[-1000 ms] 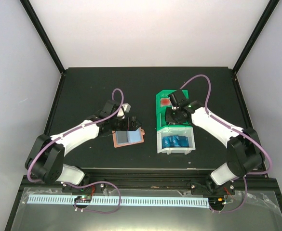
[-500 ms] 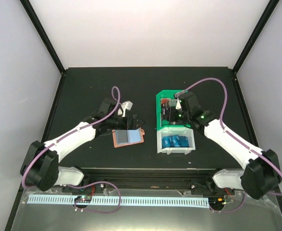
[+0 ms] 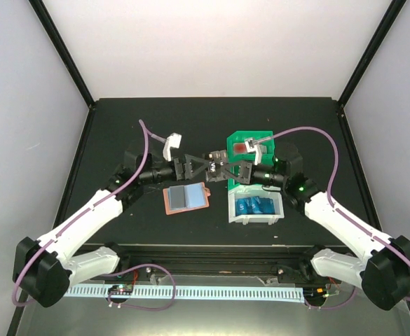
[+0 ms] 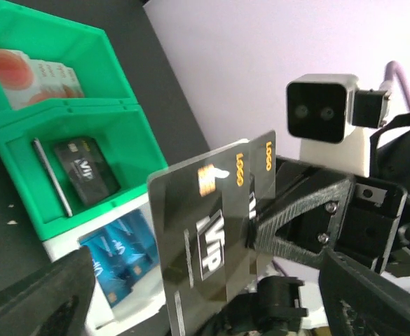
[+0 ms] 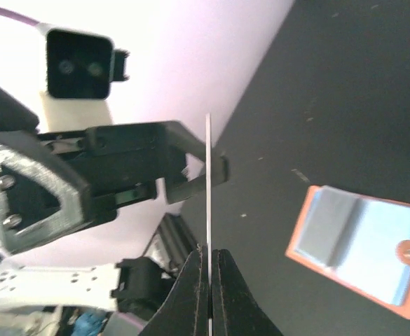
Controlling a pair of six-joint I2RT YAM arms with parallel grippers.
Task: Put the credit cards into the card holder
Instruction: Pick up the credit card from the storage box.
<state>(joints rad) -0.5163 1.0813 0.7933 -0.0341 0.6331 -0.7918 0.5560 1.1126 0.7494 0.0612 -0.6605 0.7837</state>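
Over the last second the right gripper [image 3: 223,171] has left the green bin [image 3: 230,150] and swung across to just beyond the far edge of the card holder [image 3: 186,197]. It carries a dark VIP credit card [image 4: 205,252] pinched tight between its fingertips. The left wrist view hints that two cards may be stacked there, slightly offset, but that cannot be settled. The left gripper [image 3: 199,168], which hung just beyond the card holder, has turned to face its partner. It now stands wide open, with its jaws either side of the card's free end, gripping nothing yet. This reads as a mid-air handover, so that the left gripper can do the inserting. The card holder lies open and flat on the table [image 3: 120,126], grey pockets up, with no card showing in it. To its right the blue credit cards [image 3: 256,204] sit in the white bin [image 3: 254,218], and just beyond it one more dark card [image 4: 85,171] lies in the green bin, so most of the task remains
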